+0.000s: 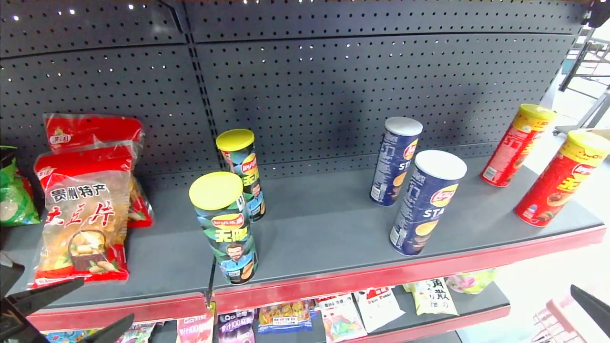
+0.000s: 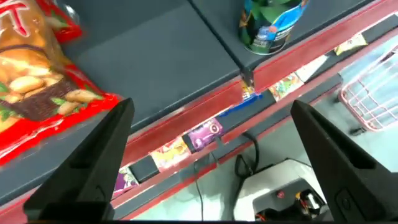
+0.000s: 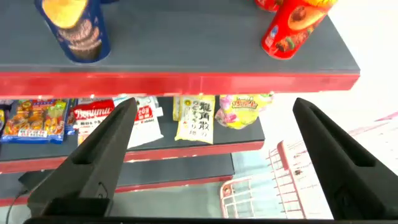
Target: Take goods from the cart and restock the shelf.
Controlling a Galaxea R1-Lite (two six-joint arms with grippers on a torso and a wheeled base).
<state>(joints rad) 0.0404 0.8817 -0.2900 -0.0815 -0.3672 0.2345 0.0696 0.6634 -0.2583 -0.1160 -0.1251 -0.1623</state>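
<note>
- On the grey shelf (image 1: pixel 324 224) the goods stand on end in pairs by colour, one can behind the other. There are green cans (image 1: pixel 224 228) with yellow lids, blue cans (image 1: pixel 426 209) with white lids, and red cans (image 1: pixel 560 178) with yellow lids at the right end.
- That looks like deliberate facing: labels outward, front cans near the red lip, and wide gaps between pairs that could take more stock.
- Red snack bags (image 1: pixel 83 224) lean against each other at the left end, clear fronts showing pale slices, with a green bag (image 1: pixel 14 200) just beside them.
- Low to the right, below shelf level, sits the pink wire cart (image 1: pixel 555 319); I cannot tell what it holds.
- The left jaws hang spread wide and empty before the lip near the bags. The right jaws gape empty too, near the cart, so I would say a fetch comes next.
- Small packets (image 1: pixel 381 309) line the lower shelf.
</note>
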